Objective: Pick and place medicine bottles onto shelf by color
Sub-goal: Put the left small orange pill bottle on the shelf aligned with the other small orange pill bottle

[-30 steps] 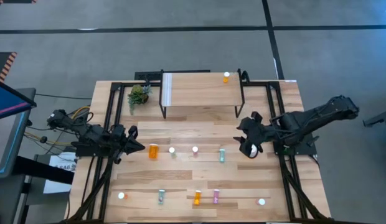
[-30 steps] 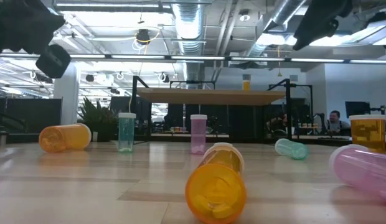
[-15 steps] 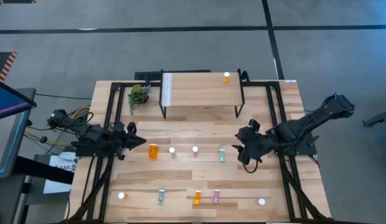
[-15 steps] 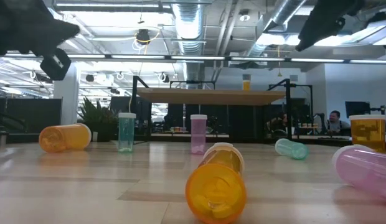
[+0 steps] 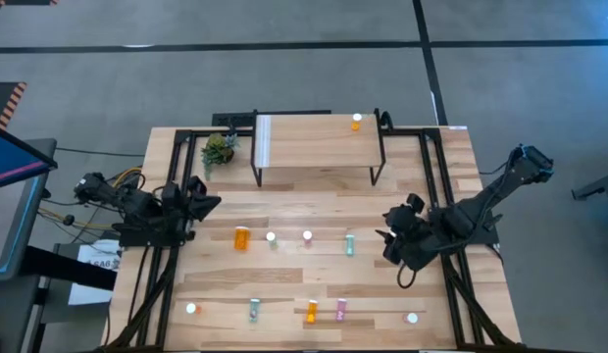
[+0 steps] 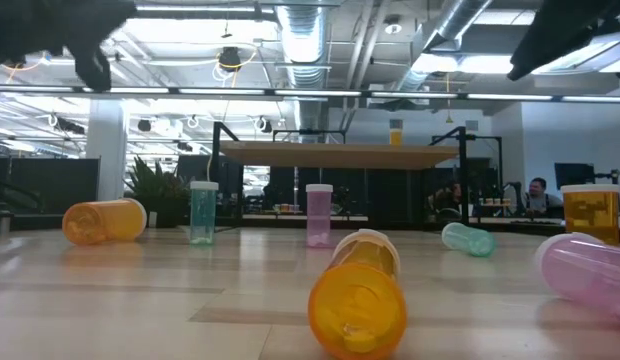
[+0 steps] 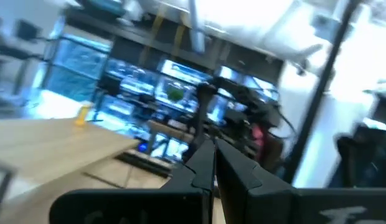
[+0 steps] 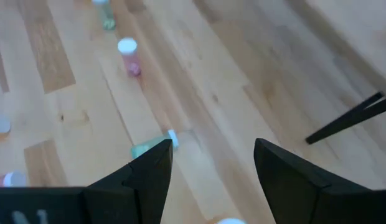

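Seen from above, the right gripper [image 5: 394,238] now lies nearer the table's [image 5: 422,211] front than a second ago, when it hung closer to the shelf [image 5: 314,142]; its fingers are spread and carry nothing. The left gripper [image 5: 208,204] has pulled back slightly toward the left edge and turned toward the plant [image 5: 219,149]; its fingers are clenched together, empty. The bottles have hardly moved: one orange bottle [image 5: 357,122] stands on the shelf near its right end, and a lying orange bottle [image 5: 242,238], a lying teal bottle [image 5: 349,244] and two upright ones seen only as white caps form a row on the table in front of the shelf. Five more sit along the front edge.

The low view alone shows which bottles stand: a teal one [image 6: 203,212] and a pink one [image 6: 319,215] are upright, while a large orange bottle [image 6: 358,297] lies end-on close to the camera, rolled a little rightward since the earlier frame. People sit in the room behind.

The right wrist view shows the lying teal bottle [image 8: 152,146] just beyond the gripper's separated fingers [image 8: 149,174]. The left wrist view shows its pressed-together fingers [image 7: 213,163] aimed at the room.
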Available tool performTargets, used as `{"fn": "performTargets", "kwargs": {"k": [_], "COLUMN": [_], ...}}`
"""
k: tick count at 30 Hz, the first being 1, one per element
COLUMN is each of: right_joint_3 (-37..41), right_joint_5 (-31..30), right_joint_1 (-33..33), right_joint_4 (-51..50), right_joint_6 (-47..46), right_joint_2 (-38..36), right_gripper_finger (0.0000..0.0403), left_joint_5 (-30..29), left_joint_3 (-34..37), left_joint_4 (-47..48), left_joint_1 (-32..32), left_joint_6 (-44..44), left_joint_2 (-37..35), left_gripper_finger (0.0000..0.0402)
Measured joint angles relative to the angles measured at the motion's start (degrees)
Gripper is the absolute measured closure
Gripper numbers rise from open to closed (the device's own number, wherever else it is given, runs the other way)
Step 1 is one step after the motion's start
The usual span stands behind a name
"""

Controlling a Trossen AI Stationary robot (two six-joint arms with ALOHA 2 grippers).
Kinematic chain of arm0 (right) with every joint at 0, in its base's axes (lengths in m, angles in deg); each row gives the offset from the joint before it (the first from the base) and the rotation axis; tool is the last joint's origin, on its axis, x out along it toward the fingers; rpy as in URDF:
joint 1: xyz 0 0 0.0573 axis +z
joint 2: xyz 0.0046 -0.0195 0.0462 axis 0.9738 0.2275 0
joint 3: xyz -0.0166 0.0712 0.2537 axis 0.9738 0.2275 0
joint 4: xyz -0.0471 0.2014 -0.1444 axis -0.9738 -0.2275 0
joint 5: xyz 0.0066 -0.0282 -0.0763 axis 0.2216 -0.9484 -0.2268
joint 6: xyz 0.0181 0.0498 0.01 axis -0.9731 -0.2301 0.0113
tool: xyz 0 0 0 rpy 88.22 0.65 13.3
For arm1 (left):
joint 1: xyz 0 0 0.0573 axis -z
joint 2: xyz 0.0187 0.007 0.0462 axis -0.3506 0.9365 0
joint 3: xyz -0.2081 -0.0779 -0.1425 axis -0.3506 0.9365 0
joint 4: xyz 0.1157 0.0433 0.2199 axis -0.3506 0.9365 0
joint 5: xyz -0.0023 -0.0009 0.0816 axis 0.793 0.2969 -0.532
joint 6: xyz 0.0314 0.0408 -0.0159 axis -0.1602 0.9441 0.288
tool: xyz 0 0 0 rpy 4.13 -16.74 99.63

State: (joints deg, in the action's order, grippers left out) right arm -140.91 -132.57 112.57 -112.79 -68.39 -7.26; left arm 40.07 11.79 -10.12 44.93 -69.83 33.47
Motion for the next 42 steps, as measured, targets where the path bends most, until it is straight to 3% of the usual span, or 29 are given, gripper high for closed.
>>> {"fn": "performTargets", "kwargs": {"k": [5,17,23,42], "right_joint_3": [0.0,0.0,0.0,0.0], "right_joint_5": [-2.1,-3.5,-3.6,-5.6], "right_joint_1": [1.1,0.5,0.5,0.5], "right_joint_4": [0.1,0.1,0.3,0.5], "right_joint_6": [-0.5,-0.2,-0.2,0.0], "right_joint_2": [0.0,0.1,0.1,0.2], "right_gripper_finger": [0.0155,0.0155,0.0155,0.0155], "left_joint_5": [2.0,0.0,0.0,13.2], "left_joint_3": [-4.5,-15.1,-22.2,-52.2], "left_joint_4": [4.3,4.7,6.9,57.5], "left_joint_1": [0.0,0.0,0.0,1.8], "left_joint_6": [3.7,2.2,0.9,-12.1], "left_joint_2": [5.4,29.3,37.3,50.9], "left_gripper_finger": [0.0401,0.0401,0.0401,0.0401]}}
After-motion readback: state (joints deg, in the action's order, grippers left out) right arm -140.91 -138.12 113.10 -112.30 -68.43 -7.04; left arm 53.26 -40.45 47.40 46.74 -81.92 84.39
